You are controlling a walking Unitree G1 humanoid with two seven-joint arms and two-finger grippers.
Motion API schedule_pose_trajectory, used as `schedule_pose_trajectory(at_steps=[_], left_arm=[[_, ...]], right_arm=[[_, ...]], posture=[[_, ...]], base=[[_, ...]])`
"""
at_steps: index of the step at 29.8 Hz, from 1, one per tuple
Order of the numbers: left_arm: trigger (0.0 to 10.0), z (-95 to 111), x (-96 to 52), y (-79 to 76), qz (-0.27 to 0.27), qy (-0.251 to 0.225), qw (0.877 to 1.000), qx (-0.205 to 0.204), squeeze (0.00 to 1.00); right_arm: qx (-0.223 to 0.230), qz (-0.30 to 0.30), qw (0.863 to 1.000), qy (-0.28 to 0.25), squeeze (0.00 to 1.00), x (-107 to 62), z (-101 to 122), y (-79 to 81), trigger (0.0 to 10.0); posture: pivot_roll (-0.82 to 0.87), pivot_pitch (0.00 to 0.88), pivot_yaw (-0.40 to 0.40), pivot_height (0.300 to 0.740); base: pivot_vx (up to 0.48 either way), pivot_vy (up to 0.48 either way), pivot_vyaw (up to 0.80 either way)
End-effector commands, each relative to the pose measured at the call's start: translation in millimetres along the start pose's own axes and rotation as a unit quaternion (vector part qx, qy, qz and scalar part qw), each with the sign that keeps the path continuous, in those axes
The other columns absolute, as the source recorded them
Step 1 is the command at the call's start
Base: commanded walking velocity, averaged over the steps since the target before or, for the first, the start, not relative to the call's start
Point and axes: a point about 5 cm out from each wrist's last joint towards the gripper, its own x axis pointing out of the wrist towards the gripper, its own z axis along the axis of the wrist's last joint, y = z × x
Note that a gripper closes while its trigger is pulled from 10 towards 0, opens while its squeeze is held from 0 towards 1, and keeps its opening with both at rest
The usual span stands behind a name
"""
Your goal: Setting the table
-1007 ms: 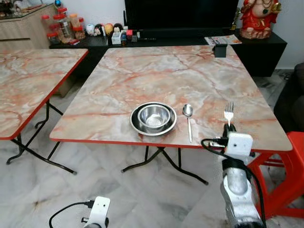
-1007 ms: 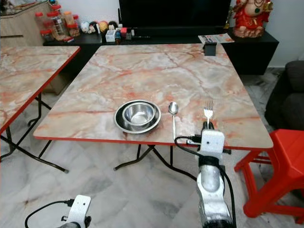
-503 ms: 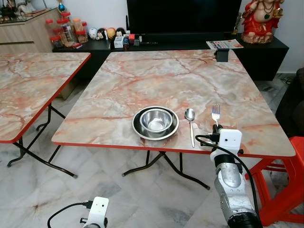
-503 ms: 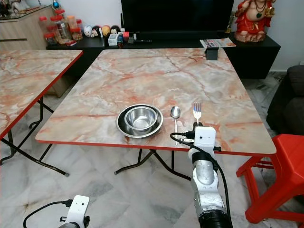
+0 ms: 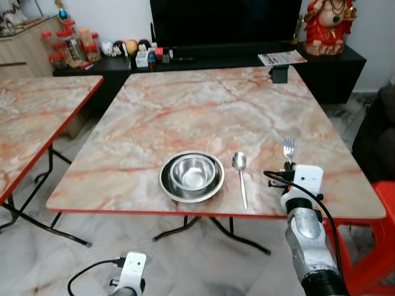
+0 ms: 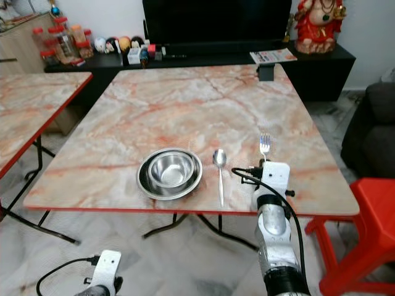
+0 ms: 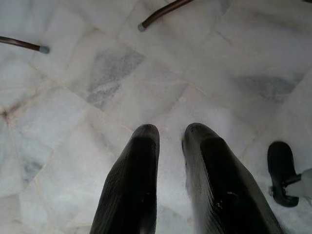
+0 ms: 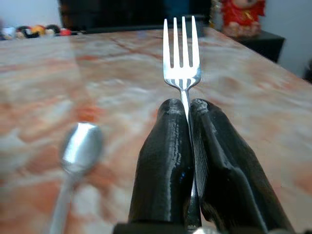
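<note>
Right wrist view puts the silver four-tined metal fork at the centre: its handle is pinched between the two black fingers of the right gripper, tines pointing forward, away from the robot, low above the pink-and-orange marble-patterned table with red edging. Holding it by the handle with the tines forward suits laying it parallel to the long silver spoon, which lies just left of the fork near the table's front edge. Left of the spoon, a small steel bowl sits nested in a round steel plate, so the cutlery probably lines up on the plate's right. The left gripper hangs idle over the pale marble floor, fingers slightly apart and empty.
</note>
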Motion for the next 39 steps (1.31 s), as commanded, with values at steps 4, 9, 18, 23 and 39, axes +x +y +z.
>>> schedule_pose_trajectory(at_steps=[4,9,18,23,39], left_arm=[[10.0,-5,-1.3,10.8,0.013,0.011,1.000,0.002,0.00],[10.0,-5,-1.3,11.8,0.013,0.009,1.000,0.001,0.00],[10.0,-5,-1.6,13.5,0.012,0.008,1.000,0.000,0.00],[10.0,-7,-2.0,14.5,0.011,0.011,1.000,0.002,0.00],[10.0,-8,-2.1,15.5,0.006,0.014,1.000,0.003,0.00]], right_arm=[[0.004,0.022,1.000,-0.005,0.00,1.4,3,14.3,10.0],[0.002,0.027,1.000,0.000,0.00,-3.0,-1,15.7,10.0],[-0.017,0.043,0.999,0.028,0.00,-25.7,-11,19.7,10.0],[-0.025,0.045,0.998,0.040,0.00,-33.8,-6,19.4,10.0],[-0.045,0.003,0.992,0.116,0.00,-23.9,4,-3.0,10.0]], posture=[[-0.13,0.000,0.044,0.740],[-0.13,0.000,0.046,0.740],[-0.13,0.000,0.049,0.740],[-0.14,0.000,0.056,0.740],[-0.14,0.000,0.063,0.740]], base=[[0.361,0.000,0.00],[0.203,0.000,0.00],[0.000,0.000,0.00],[0.000,0.000,0.00],[0.000,0.000,0.00]])
